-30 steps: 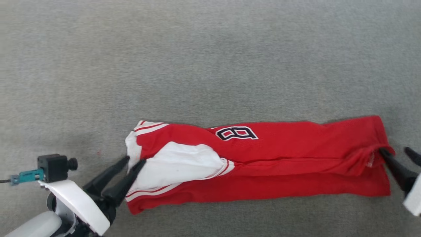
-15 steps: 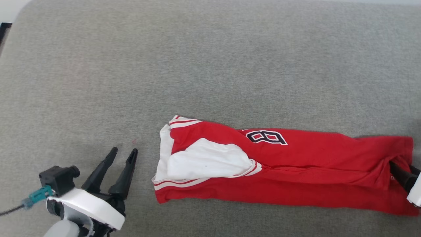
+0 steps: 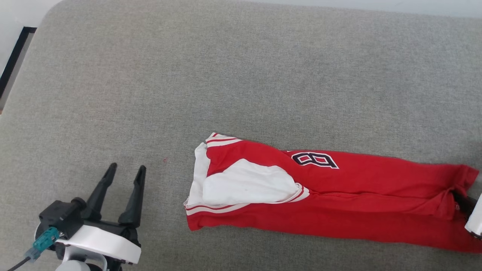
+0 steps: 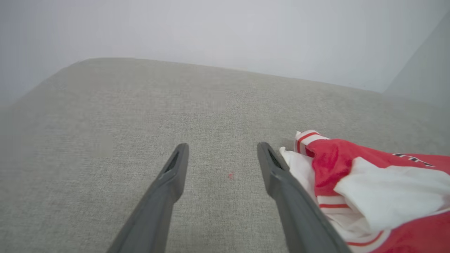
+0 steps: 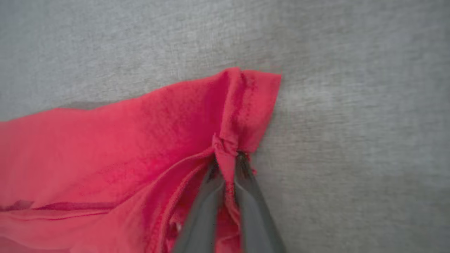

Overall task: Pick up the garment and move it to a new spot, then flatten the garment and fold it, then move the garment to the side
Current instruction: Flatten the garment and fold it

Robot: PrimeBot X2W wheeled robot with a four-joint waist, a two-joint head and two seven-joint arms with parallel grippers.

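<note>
The garment (image 3: 339,199) is a red jersey with a white sleeve and striped trim, folded into a long band across the grey surface; part of its black number print (image 3: 315,159) shows on top. My left gripper (image 3: 126,171) stands open to the left of the sleeve end, apart from the cloth. In the left wrist view the left gripper (image 4: 222,153) has bare surface between its fingers and the garment (image 4: 369,182) lies just right of its right finger. My right gripper (image 5: 226,158) is shut on a pinched fold of the garment (image 5: 140,140) at its hem end, at the right edge of the head view.
The grey fabric surface (image 3: 226,75) stretches wide beyond the garment, with its far edge against a pale wall (image 4: 225,28). A dark strip (image 3: 13,64) runs off its left corner. A small red speck (image 3: 165,160) lies on the surface near the left gripper.
My left gripper has pulled back left from the sleeve end. The right gripper has shut on the hem. The head camera has shifted, showing more of the surface's far edge.
</note>
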